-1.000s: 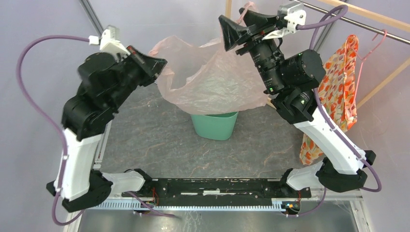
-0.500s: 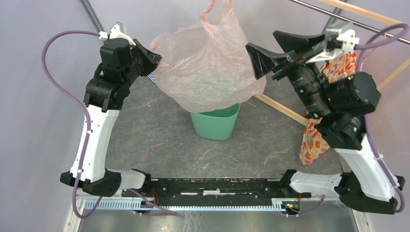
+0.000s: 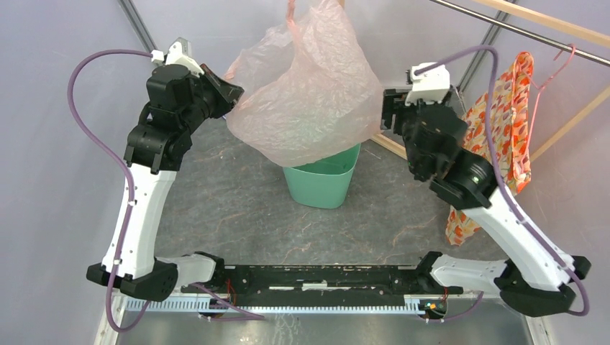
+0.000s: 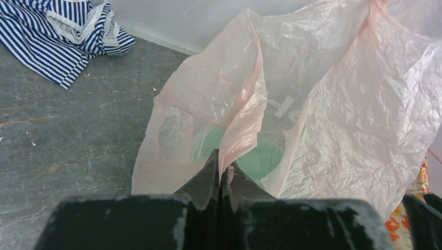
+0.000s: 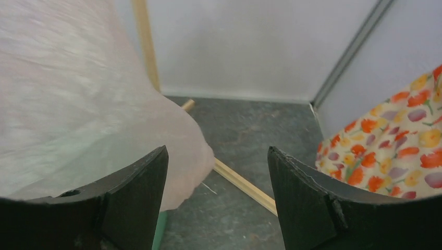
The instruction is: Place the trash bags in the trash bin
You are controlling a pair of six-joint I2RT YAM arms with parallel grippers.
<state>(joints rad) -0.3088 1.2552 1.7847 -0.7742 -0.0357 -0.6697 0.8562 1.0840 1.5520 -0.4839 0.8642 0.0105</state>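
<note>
The pink bag (image 3: pixel 306 93) is hanging over the green bin (image 3: pixel 324 188) — not yet inside — with the left gripper (image 4: pixel 221 174) pinching its edge and the right gripper (image 5: pixel 218 156) gaping wide beside the bin, holding nothing.

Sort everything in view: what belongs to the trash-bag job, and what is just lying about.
Job: thin translucent pale pink crinkly plastic bag, pinched in the left tool; mint-green round plastic bin below it; open right tool, holding nothing.
Lying about: blue-white striped cloth, crumpled; orange floral garment hanging at the right.
</note>
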